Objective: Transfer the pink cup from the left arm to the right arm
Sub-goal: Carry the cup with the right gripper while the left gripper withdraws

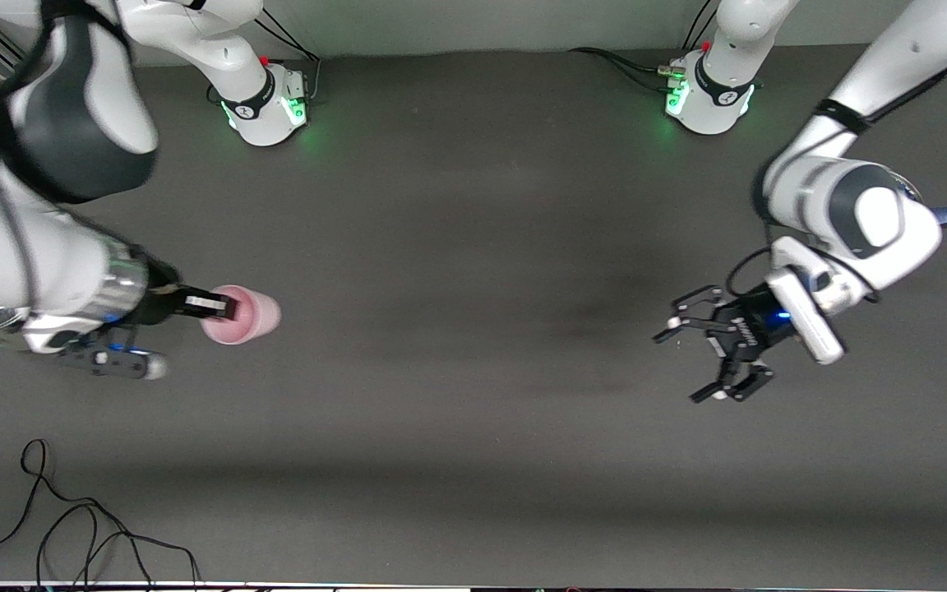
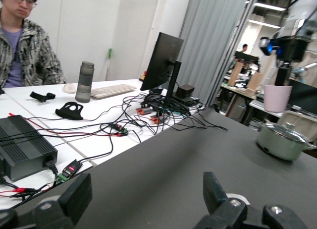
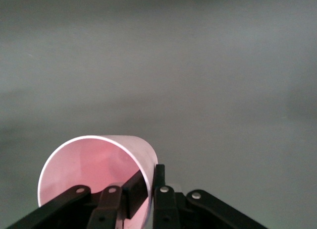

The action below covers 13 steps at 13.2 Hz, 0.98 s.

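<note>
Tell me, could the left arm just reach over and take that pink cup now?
Probably not: the right gripper is shut on the pink cup at its own end, while the open left gripper hangs over bare table.

A dark table (image 1: 473, 247) spreads under me, a black cable (image 1: 71, 526) looped at its edge nearest the front camera. My left wrist view takes in a lidded pot (image 2: 282, 140), a monitor (image 2: 161, 63), a grey bottle (image 2: 84, 81), a keyboard (image 2: 111, 90), tangled wires (image 2: 163, 115), a black box (image 2: 25, 144) and a seated man (image 2: 22, 45).
</note>
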Each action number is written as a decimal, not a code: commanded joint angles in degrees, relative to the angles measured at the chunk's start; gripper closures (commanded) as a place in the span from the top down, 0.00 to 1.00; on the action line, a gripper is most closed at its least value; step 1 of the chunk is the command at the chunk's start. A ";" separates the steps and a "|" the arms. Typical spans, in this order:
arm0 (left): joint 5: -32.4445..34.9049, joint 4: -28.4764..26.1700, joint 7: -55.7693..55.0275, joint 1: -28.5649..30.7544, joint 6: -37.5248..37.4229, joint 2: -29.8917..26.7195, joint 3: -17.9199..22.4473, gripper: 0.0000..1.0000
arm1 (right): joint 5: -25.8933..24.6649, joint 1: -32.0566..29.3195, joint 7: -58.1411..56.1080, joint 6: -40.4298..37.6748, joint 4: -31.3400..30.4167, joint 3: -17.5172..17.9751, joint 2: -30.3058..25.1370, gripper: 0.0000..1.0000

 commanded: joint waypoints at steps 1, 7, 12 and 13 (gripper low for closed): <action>11.57 -1.61 -5.65 6.04 -12.76 -0.93 3.39 1.00 | 1.19 -0.46 -8.57 3.04 -10.53 -4.13 -4.74 0.00; 45.60 17.09 -40.71 5.78 -42.66 -0.75 13.53 1.00 | 0.49 -0.46 -17.98 25.86 -31.87 -8.79 -6.59 0.00; 70.90 31.42 -67.25 2.38 -58.85 -3.73 11.95 1.00 | 0.66 -0.11 -19.57 43.72 -43.76 -9.07 -5.54 0.00; 75.31 33.01 -70.17 0.53 -60.70 -4.70 11.94 1.00 | 0.75 -0.19 -19.57 46.88 -45.17 -8.98 -4.58 0.00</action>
